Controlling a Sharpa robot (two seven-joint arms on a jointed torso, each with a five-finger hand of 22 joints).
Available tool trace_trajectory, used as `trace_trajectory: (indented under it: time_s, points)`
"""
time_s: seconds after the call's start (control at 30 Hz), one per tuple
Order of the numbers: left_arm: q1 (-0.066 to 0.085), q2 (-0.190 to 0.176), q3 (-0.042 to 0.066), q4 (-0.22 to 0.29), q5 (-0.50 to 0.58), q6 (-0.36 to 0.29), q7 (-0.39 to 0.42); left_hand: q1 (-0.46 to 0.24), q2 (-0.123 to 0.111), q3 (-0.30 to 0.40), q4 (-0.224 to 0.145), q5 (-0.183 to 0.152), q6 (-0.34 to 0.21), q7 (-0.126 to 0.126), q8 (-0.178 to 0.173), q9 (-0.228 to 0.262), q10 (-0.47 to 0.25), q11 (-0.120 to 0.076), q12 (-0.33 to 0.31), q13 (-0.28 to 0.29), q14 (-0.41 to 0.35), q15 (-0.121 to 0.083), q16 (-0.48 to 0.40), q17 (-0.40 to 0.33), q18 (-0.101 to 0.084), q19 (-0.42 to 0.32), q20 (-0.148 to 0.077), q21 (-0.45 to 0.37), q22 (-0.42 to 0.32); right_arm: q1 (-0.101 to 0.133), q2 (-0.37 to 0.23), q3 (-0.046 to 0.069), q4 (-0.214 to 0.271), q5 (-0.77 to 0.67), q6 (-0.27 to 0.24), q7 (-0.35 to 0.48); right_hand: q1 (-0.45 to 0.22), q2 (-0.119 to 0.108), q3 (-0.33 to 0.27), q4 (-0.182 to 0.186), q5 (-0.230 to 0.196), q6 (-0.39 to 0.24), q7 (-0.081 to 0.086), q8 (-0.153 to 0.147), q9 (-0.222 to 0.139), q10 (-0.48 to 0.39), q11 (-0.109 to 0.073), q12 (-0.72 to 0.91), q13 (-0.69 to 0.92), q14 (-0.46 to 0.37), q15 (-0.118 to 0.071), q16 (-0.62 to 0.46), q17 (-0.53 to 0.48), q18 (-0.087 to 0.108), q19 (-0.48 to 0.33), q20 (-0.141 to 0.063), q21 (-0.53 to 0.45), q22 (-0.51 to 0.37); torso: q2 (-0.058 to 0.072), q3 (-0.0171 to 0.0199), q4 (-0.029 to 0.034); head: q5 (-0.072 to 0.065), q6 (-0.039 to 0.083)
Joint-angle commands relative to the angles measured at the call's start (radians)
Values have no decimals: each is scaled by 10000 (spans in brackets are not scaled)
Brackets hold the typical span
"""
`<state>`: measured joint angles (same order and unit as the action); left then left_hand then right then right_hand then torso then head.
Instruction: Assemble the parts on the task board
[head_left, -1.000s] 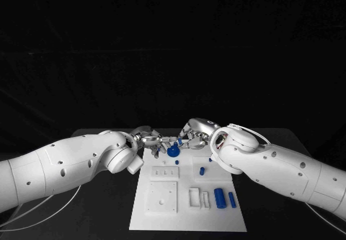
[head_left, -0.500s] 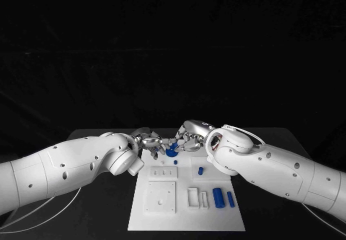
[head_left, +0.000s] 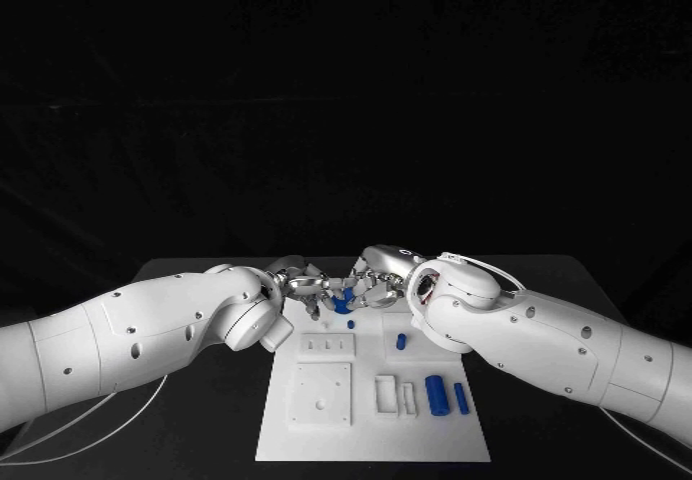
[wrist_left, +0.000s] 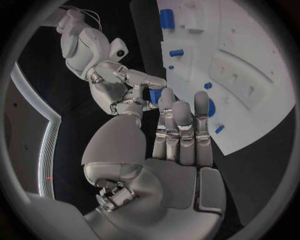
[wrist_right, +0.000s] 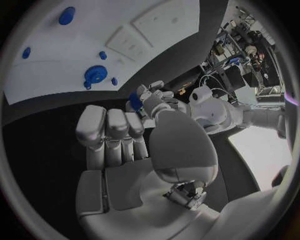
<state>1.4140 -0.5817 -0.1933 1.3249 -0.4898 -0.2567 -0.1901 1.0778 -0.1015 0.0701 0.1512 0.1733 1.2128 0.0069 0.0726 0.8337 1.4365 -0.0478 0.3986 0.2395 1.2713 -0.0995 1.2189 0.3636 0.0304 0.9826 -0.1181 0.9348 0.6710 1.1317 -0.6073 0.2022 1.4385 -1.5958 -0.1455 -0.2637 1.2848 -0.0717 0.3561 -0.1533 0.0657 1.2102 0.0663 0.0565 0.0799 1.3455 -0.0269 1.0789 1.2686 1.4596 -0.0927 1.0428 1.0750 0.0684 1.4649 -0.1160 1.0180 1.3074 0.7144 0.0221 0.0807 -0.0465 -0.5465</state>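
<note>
At the far end of the white task board (head_left: 375, 440), my left hand (head_left: 300, 285) and right hand (head_left: 378, 280) meet fingertip to fingertip. A small blue part (head_left: 342, 299) sits between them, and fingers of both hands pinch it. In the left wrist view the blue part (wrist_left: 155, 94) lies between my left hand's fingertips (wrist_left: 166, 97) and the right hand (wrist_left: 122, 85). In the right wrist view the blue part (wrist_right: 134, 99) is at my right hand's fingertips (wrist_right: 135, 119), with the left hand (wrist_right: 156, 97) reaching in. A blue gear (wrist_right: 94, 75) lies on the board below.
On the board's near half are a thick blue cylinder (head_left: 437, 395) and a thin blue rod (head_left: 463, 398), and on its far half a short blue peg (head_left: 401, 341) and a tiny blue piece (head_left: 352, 325). White blocks (head_left: 325, 395) stand left of them. Black table (head_left: 188, 440) surrounds the board.
The two hands have drawn a little closer together over the board's far end, with the blue part between their fingertips. The parts on the board lie as before.
</note>
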Motion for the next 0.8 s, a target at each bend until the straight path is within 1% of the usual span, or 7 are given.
trace_trajectory:
  time_s: [0.03,0.2,0.23,0.63,0.67,0.77,0.8]
  points:
    - [2,56,5,1,37,95,-184,19,-95,-4,19,-74,-84,35,-67,-21,-57,16,-37,-9,-57,22,-49,-10,-99,-9,28,-28,11,5,35,-5,10,-196,160,-39,68,63,-22,-18,69,491,-132,71,15,-30,-42,-60,-12,-36,-58,-37,-17,-93,147,-12,-6,1283,-3,5,4,8,-15]
    - [2,96,5,-28,-85,162,-358,68,-74,-13,-32,-81,-90,40,-68,-59,-51,15,-35,-8,-54,21,-43,-13,-99,-5,26,-25,21,5,57,-8,17,-211,125,-56,60,73,-38,-22,146,499,-134,71,17,-25,-44,-51,-9,-34,-57,-30,-9,-95,152,-12,7,1287,5,2,-1,9,-13]
    - [1,102,5,-35,-100,176,-387,59,-39,-69,-92,-84,-92,43,-61,-155,-56,19,-37,-6,-49,23,-37,-24,-97,-6,30,-32,35,5,58,-9,17,-212,120,-58,60,73,-38,-22,146,499,-134,71,17,-25,-44,-51,-9,-34,-57,-30,-9,-95,152,-12,7,1287,6,1,-2,7,-15]
    - [-23,150,4,-93,-62,199,-584,97,-16,-61,-152,-90,-95,46,-64,-214,-56,18,-29,2,-50,22,-27,-30,-96,1,28,-40,47,5,62,-10,31,-137,148,-49,52,74,-43,-21,152,503,-137,73,19,-25,-49,-49,-8,-34,-57,-31,-8,-94,154,-13,10,1288,5,11,1,22,-14]
    - [-24,153,5,-95,-38,191,-593,104,64,-88,-213,-92,-89,45,-63,-227,-48,15,-19,10,-40,15,-18,-32,-94,13,23,-43,54,5,62,-10,37,-135,153,-49,52,74,-43,-21,152,503,-137,73,19,-25,-49,-49,-8,-34,-57,-31,-8,-94,154,-13,10,1288,5,13,0,27,-14]
    - [-25,158,5,-98,21,172,-598,121,159,-129,-318,-72,-89,40,-62,-236,-54,12,-19,14,-43,15,-15,-36,-95,12,22,-51,61,5,59,-10,47,-133,174,-52,52,74,-43,-21,152,503,-137,73,19,-25,-49,-49,-8,-34,-57,-31,-8,-94,154,-13,10,1288,1,7,4,29,-22]
    - [-25,156,5,-98,46,171,-586,165,285,-169,-441,-26,-99,42,-64,-242,-53,10,-19,15,-42,9,-17,-40,-97,18,19,-51,67,5,59,-10,47,-132,182,-53,52,74,-43,-21,152,503,-137,73,19,-25,-49,-49,-8,-34,-57,-31,-8,-94,154,-13,10,1288,0,7,2,30,-23]
